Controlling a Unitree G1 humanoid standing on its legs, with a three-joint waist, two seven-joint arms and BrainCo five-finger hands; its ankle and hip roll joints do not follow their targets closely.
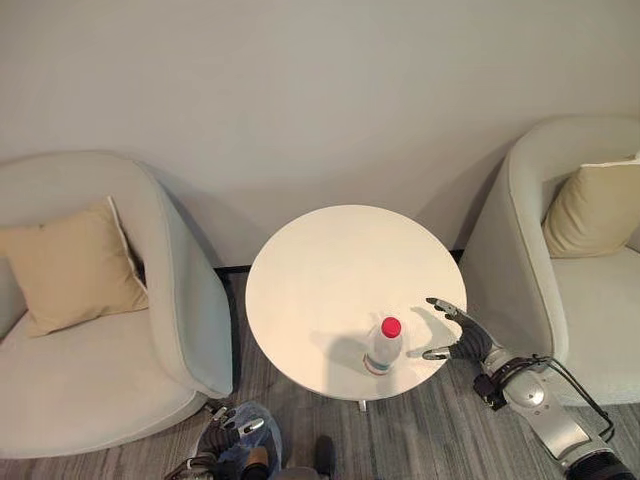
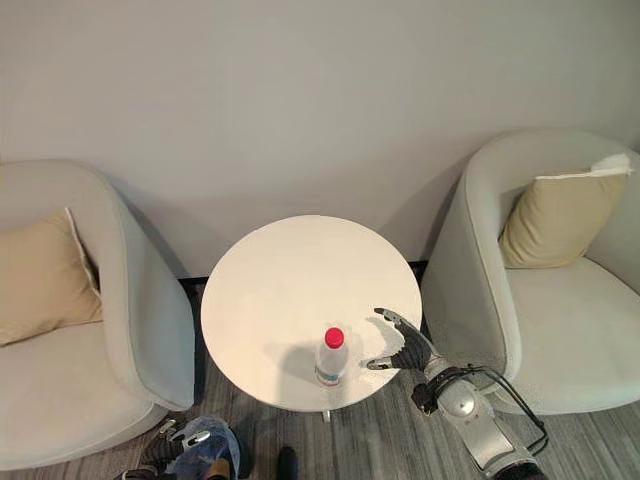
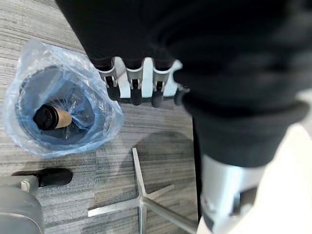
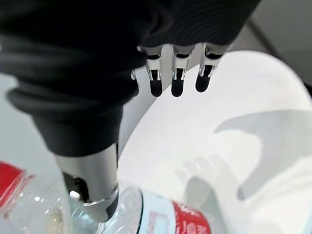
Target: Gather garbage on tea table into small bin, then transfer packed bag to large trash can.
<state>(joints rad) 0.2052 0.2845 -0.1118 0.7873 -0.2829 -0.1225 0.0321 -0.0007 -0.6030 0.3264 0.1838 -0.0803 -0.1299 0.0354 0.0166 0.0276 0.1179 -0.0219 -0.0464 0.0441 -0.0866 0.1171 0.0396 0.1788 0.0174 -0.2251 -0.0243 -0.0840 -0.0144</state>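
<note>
Table [image 1: 330,260]: round, white, at frame centre, between 2 armchairs.
Bottle [image 1: 383,346]: clear plastic, red cap, upright on the table's near edge, lower centre-right of the frame.
Right hand [image 1: 458,333]: enters from the lower right; fingers spread wide, thumb apart, just beside the bottle and holding nothing. In the right wrist view the thumb [image 4: 92,192] sits close against the bottle.
Bin [image 3: 61,109]: small, lined with a blue bag, on the wood-pattern floor at the bottom of the frame, left of centre; a brown cup with a dark lid [image 3: 51,117] lies inside.
Left hand [image 1: 222,432]: at the bin's rim; fingers [image 3: 134,87] straight, gripping nothing.
Armchairs: left [image 1: 150,330], right [image 1: 520,240], each with 1 tan cushion [image 1: 70,265].
</note>
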